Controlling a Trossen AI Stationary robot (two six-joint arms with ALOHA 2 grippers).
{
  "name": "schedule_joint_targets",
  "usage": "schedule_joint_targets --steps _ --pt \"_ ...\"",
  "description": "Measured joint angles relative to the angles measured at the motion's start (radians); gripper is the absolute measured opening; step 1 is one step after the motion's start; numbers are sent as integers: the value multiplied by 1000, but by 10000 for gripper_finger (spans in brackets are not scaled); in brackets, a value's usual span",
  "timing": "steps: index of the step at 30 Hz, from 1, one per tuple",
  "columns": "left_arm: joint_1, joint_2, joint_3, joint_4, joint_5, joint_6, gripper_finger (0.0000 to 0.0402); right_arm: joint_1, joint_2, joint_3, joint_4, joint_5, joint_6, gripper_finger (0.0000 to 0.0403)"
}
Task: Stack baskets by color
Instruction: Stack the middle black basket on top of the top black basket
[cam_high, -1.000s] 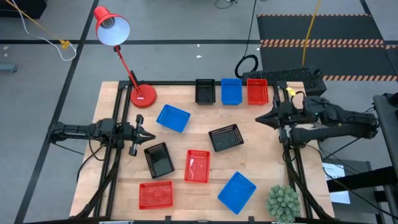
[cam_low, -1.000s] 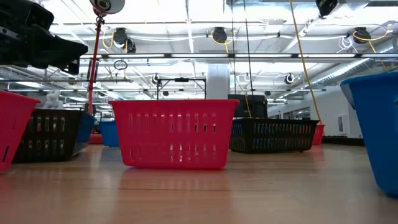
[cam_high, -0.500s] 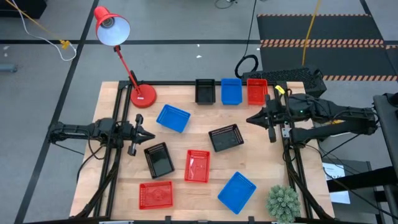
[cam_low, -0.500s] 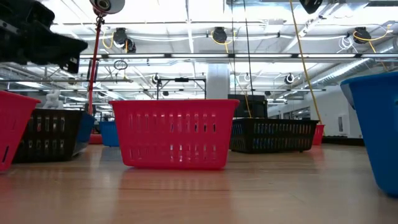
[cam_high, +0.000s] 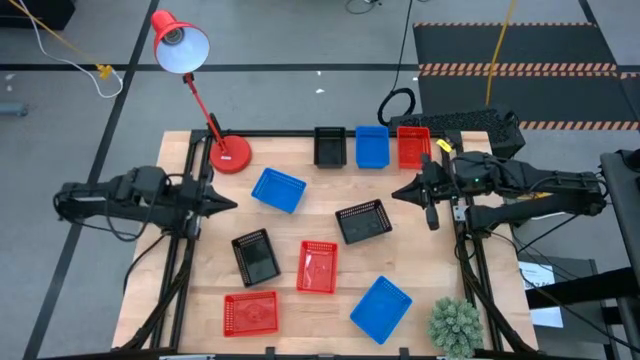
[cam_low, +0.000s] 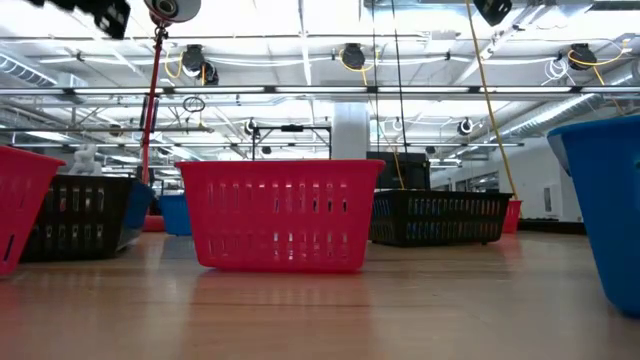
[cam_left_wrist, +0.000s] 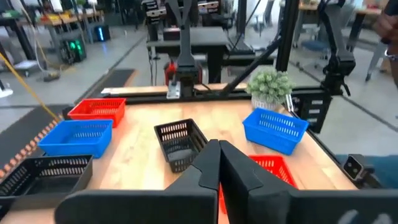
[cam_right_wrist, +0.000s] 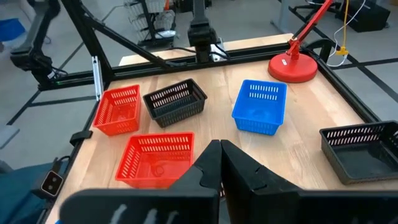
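Nine small mesh baskets stand on their bottoms on the wooden table. A black (cam_high: 330, 146), a blue (cam_high: 371, 146) and a red basket (cam_high: 413, 146) form a row at the far edge. Scattered nearer are a blue (cam_high: 278, 189), two black (cam_high: 363, 221) (cam_high: 256, 256), two red (cam_high: 318, 266) (cam_high: 250, 312) and a blue basket (cam_high: 381, 307). My left gripper (cam_high: 232, 205) hovers shut and empty at the table's left side, high above the wood. My right gripper (cam_high: 397, 193) hovers shut and empty at the right, just right of the middle black basket.
A red desk lamp stands with its round base (cam_high: 230, 154) on the far left corner, its head (cam_high: 180, 43) beyond the table. A small green plant (cam_high: 455, 325) sits at the near right corner. Bare wood lies between the far row and the scattered baskets.
My left gripper has risen steeply, leaving only its tip at the top of the low view, and has drawn back a little toward the left edge. My right gripper has moved toward the table's left, nearer the middle black basket. No basket has moved.
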Motion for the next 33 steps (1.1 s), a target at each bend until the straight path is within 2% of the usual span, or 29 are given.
schedule_joint_targets --steps 5,11,14,17,22,25,29,33 --pt "0 170 223 -197 0 2 6 0 15 0 4 0 0 0" --pt "-2 336 373 -226 0 3 7 6 53 0 5 0 0 0" --pt "-12 396 387 -199 -1 6 7 23 83 -8 34 0 2 0" --pt "-32 450 385 -167 -15 24 7 47 103 -57 134 -1 16 0" --pt "-87 540 379 -115 -124 25 8 88 129 -147 261 0 34 0" --pt "-118 596 378 -78 -179 27 8 105 150 -192 284 4 61 0" --pt "-145 672 378 -24 -185 66 8 132 197 -237 287 53 73 0" --pt "-159 731 378 15 -184 103 8 158 261 -264 285 56 80 0"
